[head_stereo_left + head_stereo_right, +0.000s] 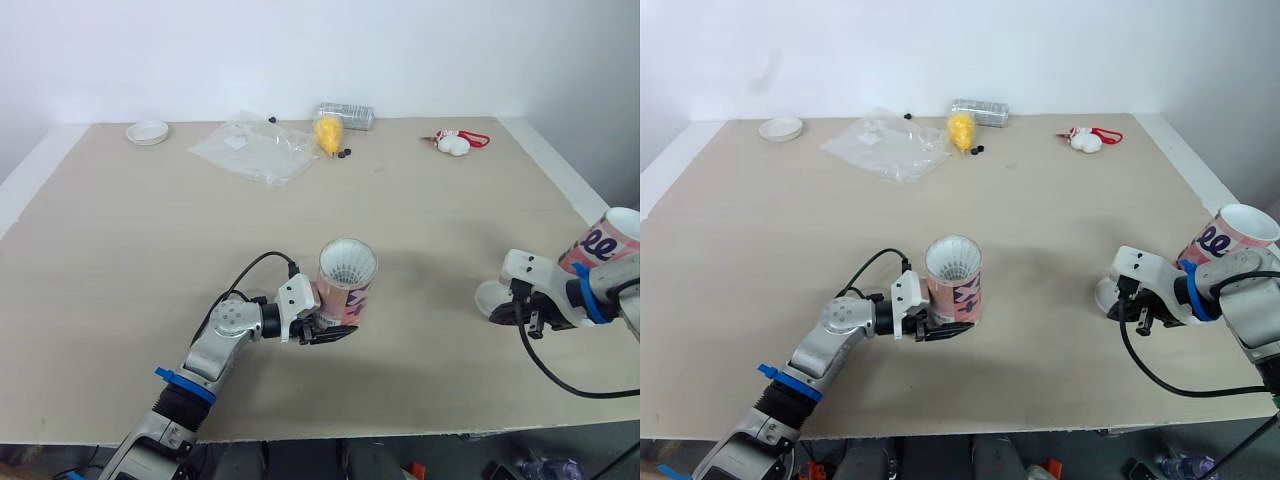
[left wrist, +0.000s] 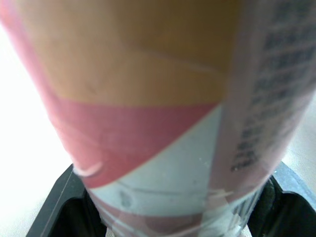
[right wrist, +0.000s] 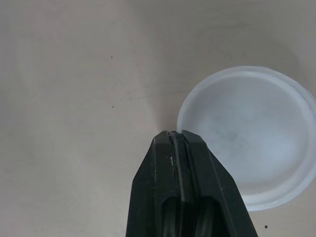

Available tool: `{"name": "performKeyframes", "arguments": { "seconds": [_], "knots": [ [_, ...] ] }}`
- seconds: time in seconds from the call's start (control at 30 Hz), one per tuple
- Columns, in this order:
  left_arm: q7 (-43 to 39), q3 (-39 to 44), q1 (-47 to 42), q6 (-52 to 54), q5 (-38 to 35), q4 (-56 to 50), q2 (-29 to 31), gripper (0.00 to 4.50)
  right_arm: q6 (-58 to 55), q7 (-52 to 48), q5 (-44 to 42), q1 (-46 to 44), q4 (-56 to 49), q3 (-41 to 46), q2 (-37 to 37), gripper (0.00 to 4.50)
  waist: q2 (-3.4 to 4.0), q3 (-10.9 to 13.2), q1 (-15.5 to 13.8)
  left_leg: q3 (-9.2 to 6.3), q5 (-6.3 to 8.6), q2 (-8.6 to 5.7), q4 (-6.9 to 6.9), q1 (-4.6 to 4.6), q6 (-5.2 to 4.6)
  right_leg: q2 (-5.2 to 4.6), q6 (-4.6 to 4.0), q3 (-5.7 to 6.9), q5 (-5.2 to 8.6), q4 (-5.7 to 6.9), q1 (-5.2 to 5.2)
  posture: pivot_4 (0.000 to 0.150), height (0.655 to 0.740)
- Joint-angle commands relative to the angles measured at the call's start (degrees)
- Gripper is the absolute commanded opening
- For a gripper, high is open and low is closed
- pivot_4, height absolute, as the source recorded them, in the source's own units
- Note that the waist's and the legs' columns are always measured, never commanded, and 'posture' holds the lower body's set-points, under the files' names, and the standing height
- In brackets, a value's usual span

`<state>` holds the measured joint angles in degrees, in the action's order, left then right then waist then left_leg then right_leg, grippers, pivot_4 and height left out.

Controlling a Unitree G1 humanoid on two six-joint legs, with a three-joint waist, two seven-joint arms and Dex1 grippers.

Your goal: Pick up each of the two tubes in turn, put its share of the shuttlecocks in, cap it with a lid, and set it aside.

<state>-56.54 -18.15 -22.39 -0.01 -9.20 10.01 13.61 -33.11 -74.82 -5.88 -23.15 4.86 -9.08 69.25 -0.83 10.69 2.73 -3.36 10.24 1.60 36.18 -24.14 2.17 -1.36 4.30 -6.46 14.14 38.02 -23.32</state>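
Head views: left hand point(image 1: 332, 331) was clamped on the lower part of the pink printed tube point(image 1: 346, 288), near the front middle of the bench point(image 1: 120, 260). Tube stood upright, mouth open, white shuttlecock point(image 1: 347, 266) feathers visible inside at the top. Right hand point(image 1: 508, 313) sat low over the bench at the right side, at the rim of a white lid point(image 1: 490, 296). Second tube point(image 1: 603, 240), same pink print, stood near the right edge behind the right arm, mouth up, lower part hidden by the arm. Along the far edge: small white dish point(image 1: 148, 131) at the left, clear plastic bag point(image 1: 255, 148), yellow object point(image 1: 327, 133), silvery roll point(image 1: 346, 115), red-and-white item point(image 1: 455, 142).

Left wrist view: tube wall right up close, orange, red and pale blue bands, small print down one side. Black fingers point(image 2: 57, 210) pressed against it on either side.

Right wrist view: right hand's two fingers were close together, tips at the lid's rim; could not tell if they touched it. Lid lay flat on the bench, hollow side up.
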Motion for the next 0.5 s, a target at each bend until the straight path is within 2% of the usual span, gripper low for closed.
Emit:
{"name": "performKeyframes", "arguments": {
  "seconds": [0.03, 0.3, 0.5],
  "knots": [
    [0.0, -0.8, 0.3, 0.8, 0.7, 0.5, 0.2, 2.9, 1.4, -0.6, -0.4, -0.9, -0.5, 1.6, 0.0, 0.02, 0.0, 0.0, 0.0, 0.0, 0.0, 0.0, 0.0, 0.0, 0.0, 0.0, 0.0, 0.0, 0.0, 0.0, 0.0, 0.15, 0.74],
    [-0.2, -0.6, 0.2, -0.4, 1.1, 2.8, 0.5, 2.9, 5.3, -4.6, -3.4, -6.7, -5.5, 4.1, 2.1, 0.02, 0.03, 0.0, 0.0, 0.0, 0.0, 0.0, 0.01, 0.0, 0.0, 0.0, -0.01, -0.01, -0.02, 0.0, 0.0, 0.15, 0.74],
    [0.0, -0.2, -0.8, -1.5, 1.0, 5.7, -0.2, 2.9, 9.4, -11.7, -5.5, -19.6, -9.3, 2.8, 2.1, 0.02, 0.15, 0.0, 0.0, 0.03, 0.0, 0.0, 0.01, 0.06, 0.0, -0.01, -0.03, -0.01, -0.02, 0.0, 0.01, 0.15, 0.74]
  ]
}}
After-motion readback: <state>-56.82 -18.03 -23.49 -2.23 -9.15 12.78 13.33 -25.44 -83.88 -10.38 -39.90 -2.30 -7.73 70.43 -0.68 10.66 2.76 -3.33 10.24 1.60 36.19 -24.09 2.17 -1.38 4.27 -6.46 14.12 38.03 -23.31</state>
